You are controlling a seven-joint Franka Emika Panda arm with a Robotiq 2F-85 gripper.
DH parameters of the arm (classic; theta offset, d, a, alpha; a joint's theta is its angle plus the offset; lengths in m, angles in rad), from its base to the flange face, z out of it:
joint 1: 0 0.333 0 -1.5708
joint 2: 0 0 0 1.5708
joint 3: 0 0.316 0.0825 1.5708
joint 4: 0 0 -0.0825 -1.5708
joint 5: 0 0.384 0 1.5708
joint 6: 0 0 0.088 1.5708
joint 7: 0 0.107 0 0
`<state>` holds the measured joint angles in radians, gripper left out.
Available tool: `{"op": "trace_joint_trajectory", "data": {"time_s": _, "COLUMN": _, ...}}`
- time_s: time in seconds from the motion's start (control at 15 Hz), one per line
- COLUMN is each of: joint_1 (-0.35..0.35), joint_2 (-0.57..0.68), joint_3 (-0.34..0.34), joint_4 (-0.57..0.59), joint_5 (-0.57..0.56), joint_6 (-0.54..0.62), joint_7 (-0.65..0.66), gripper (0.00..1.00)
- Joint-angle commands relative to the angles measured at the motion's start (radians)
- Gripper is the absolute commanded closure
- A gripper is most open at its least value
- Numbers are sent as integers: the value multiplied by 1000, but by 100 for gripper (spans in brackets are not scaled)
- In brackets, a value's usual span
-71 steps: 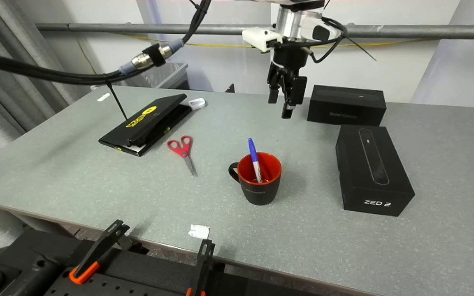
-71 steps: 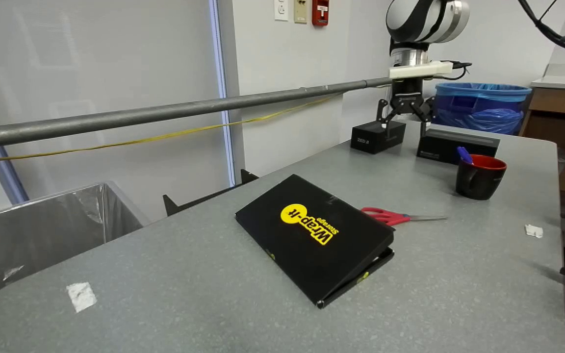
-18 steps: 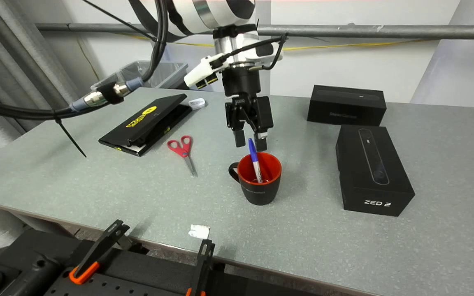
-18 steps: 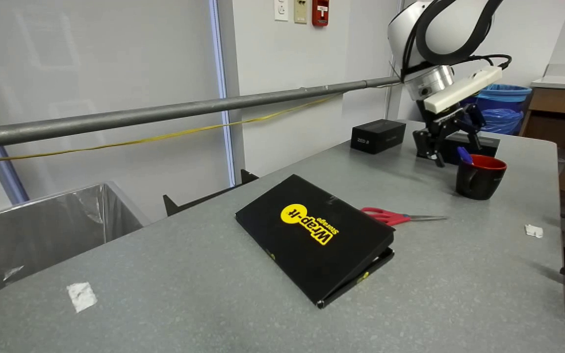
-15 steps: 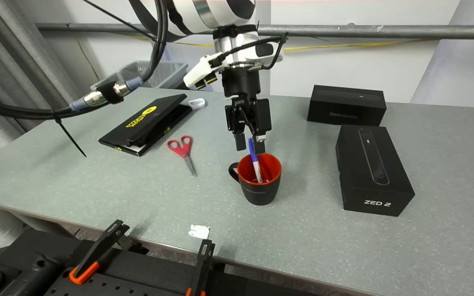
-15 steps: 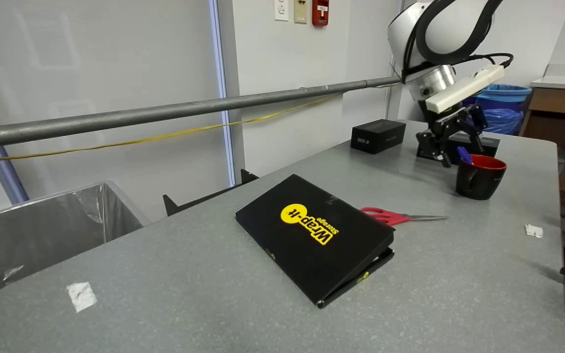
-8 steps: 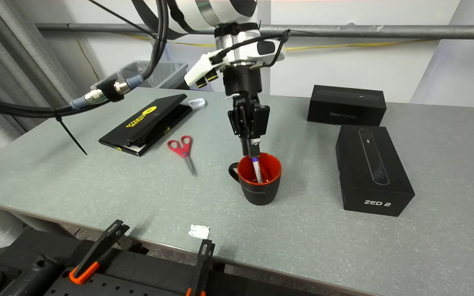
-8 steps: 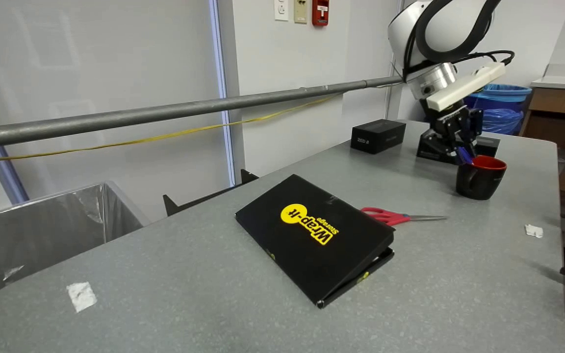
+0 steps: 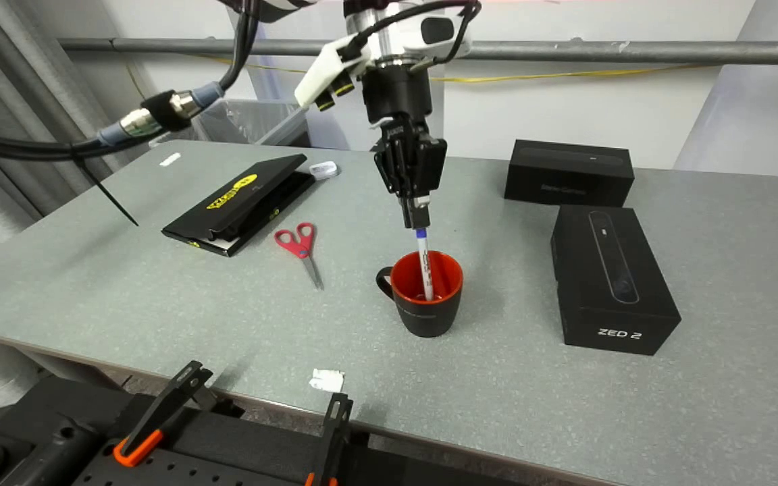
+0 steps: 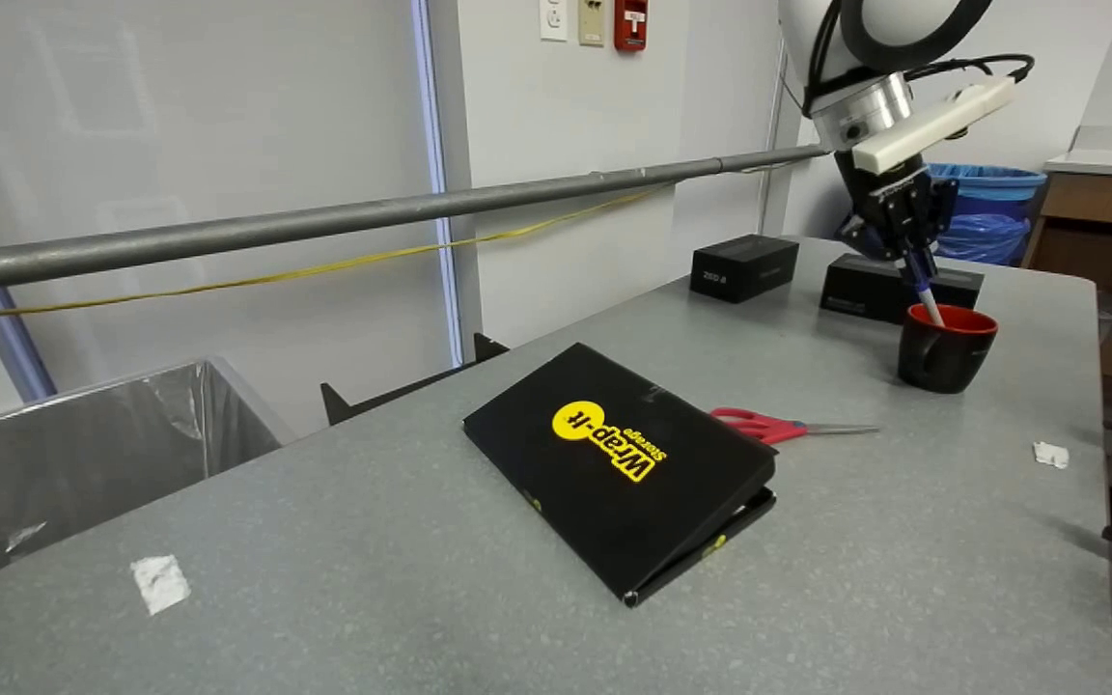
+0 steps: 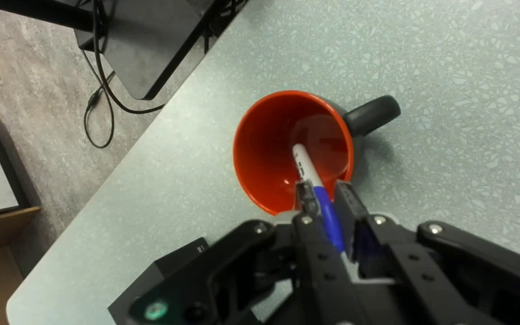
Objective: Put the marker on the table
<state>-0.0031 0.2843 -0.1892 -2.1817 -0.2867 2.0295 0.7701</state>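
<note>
Grey table (image 9: 497, 398) in both exterior views, pale wall (image 9: 632, 115) and metal pipe (image 9: 666, 52) behind it. Curtain (image 9: 4, 101) down the left edge in an exterior view. Also in an exterior view: lined bin (image 10: 112, 463) lower left, blue bin (image 10: 990, 232) upper right, red alarm (image 10: 630, 24) on the wall up top.

Cup (image 9: 427, 320) stands upright on the table, dark outside, red inside, handle pointing left in an exterior view. Marker (image 9: 425, 266) is partly inside it, tilted a little: white end down in the cup, blue cap (image 11: 330, 221) up. Can't tell if the tip touches the cup bottom.

Arm (image 9: 396, 88) is at the top of the frame. Gripper (image 9: 417, 217) hangs above the cup, pinching the marker by the cap. Wrist view agrees: fingers (image 11: 349, 201) on either side of the cap, cup mid-frame, floor (image 11: 52, 90) at left.

Rest of the table, in an exterior view: scissors (image 9: 304, 253) left of the cup, well apart, red handles toward the top of the frame. Wrap-It box (image 10: 614, 483) near the scissors, lid slightly raised. ZED 2 box (image 9: 615, 283) right of the cup, back box (image 9: 568, 179) near it, higher in the frame. White scrap (image 9: 327, 380) near the table's bottom edge, two clamps (image 9: 166, 412) by that edge. Small white thing (image 9: 323, 170) just beyond the Wrap-It box, too small to identify.
</note>
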Motion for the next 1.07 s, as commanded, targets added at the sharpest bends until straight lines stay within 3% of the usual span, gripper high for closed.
{"op": "trace_joint_trajectory", "data": {"time_s": 0.0, "joint_1": 4, "joint_2": -146, "joint_3": 20, "joint_4": -60, "joint_5": -5, "joint_6": 11, "joint_7": 8, "gripper": 96}}
{"op": "trace_joint_trajectory", "data": {"time_s": 0.33, "joint_1": 1, "joint_2": -300, "joint_3": 78, "joint_4": -110, "joint_5": 0, "joint_6": 163, "joint_7": 18, "gripper": 96}}
{"op": "trace_joint_trajectory", "data": {"time_s": 0.53, "joint_1": 0, "joint_2": -283, "joint_3": 117, "joint_4": -128, "joint_5": -59, "joint_6": 350, "joint_7": 97, "gripper": 96}}
{"op": "trace_joint_trajectory", "data": {"time_s": 0.8, "joint_1": -1, "joint_2": -112, "joint_3": 105, "joint_4": -85, "joint_5": -361, "joint_6": 600, "joint_7": 385, "gripper": 96}}
{"op": "trace_joint_trajectory", "data": {"time_s": 0.87, "joint_1": 79, "joint_2": -70, "joint_3": 12, "joint_4": -59, "joint_5": -444, "joint_6": 625, "joint_7": 463, "gripper": 96}}
{"op": "trace_joint_trajectory", "data": {"time_s": 1.0, "joint_1": 93, "joint_2": 14, "joint_3": -20, "joint_4": -41, "joint_5": -586, "joint_6": 675, "joint_7": 610, "gripper": 96}}
